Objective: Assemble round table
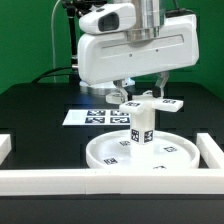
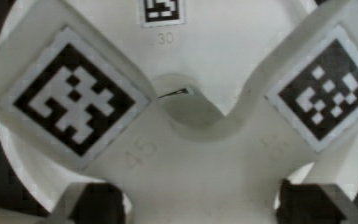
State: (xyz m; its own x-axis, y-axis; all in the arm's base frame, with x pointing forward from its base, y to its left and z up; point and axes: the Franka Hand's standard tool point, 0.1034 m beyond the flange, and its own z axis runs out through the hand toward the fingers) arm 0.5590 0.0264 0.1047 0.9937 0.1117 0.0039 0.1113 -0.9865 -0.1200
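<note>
Nearest in the ext. view, a long white rail bar lies across the front of the black tabletop, w/ another rail bar at the ext. view's right. Just behind the front bar lies the round disc, flat on the tabletop, rim up, small tags on its surface. On the middle of the disc stands the leg, upright, w/ a black-and-white tag on the side that faces the camera.

On top of the leg sits the cross-shaped foot, about level; its arms reach to both sides, each w/ a tag. The pincer is directly over the foot, its fingers come down beside the foot's arms. Whether they really clamp the foot, or stand a bit apart from it, I cannot tell: the ext. view is too small here and the arm body covers much.

In the wrist view the foot fills almost the whole pic. Two arms spread in a V, each w/ a big square tag, and the leg's side shows in the rounded notch between them. Dark fingertips show at the edge on both sides of the foot's lower arm, very close to it; contact is prob. there but blurred.

Behind the disc the marker board lies flat. Farthest is the white arm housing, before a green wall.
</note>
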